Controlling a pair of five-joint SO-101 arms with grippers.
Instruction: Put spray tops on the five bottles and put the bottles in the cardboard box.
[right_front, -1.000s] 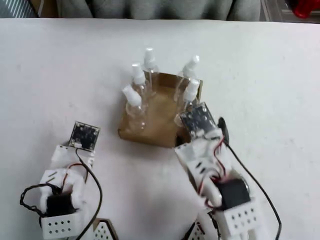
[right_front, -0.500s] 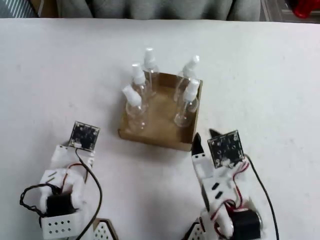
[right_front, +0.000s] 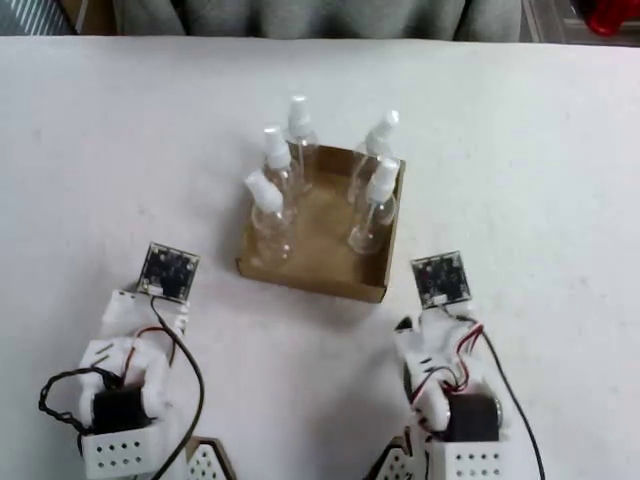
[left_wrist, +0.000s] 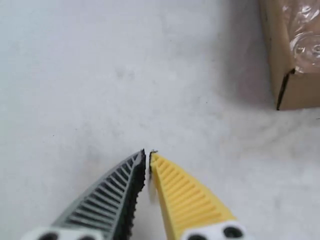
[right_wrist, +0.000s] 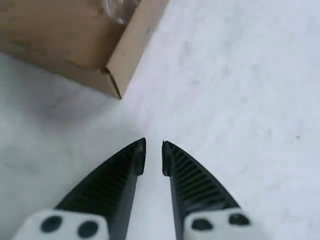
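TABLETOP: The cardboard box (right_front: 312, 278) sits nr the ctr of the white table (right_front: 520, 150), w/ all five bottles upright inside it. Three bottles (right_front: 270, 218) line the box's left side and two bottles (right_front: 372, 212) stand along its right wall. Each one carries a white spray top (right_front: 299, 108).

The left arm (right_front: 128, 352) and right arm (right_front: 447, 372) are tucked at the near edge of the table, one on each side of the box's near wall. Bare tabletop lies btwn that wall and both arms, and wide on the box's left, right and far sides.

The left gripper (left_wrist: 148, 155) hangs over bare table w/ jaws closed tip to tip, nothing btwn them. A box (left_wrist: 296, 91) corner shows off to one side, apart from the tips.

The right gripper (right_wrist: 153, 145) is drawn in to a thin slit, gripping nothing, w/ table beneath. The box's (right_wrist: 134, 42) near-right corner lies close ahead of its tips but not touching. Open surface runs past that corner along the box's right wall.
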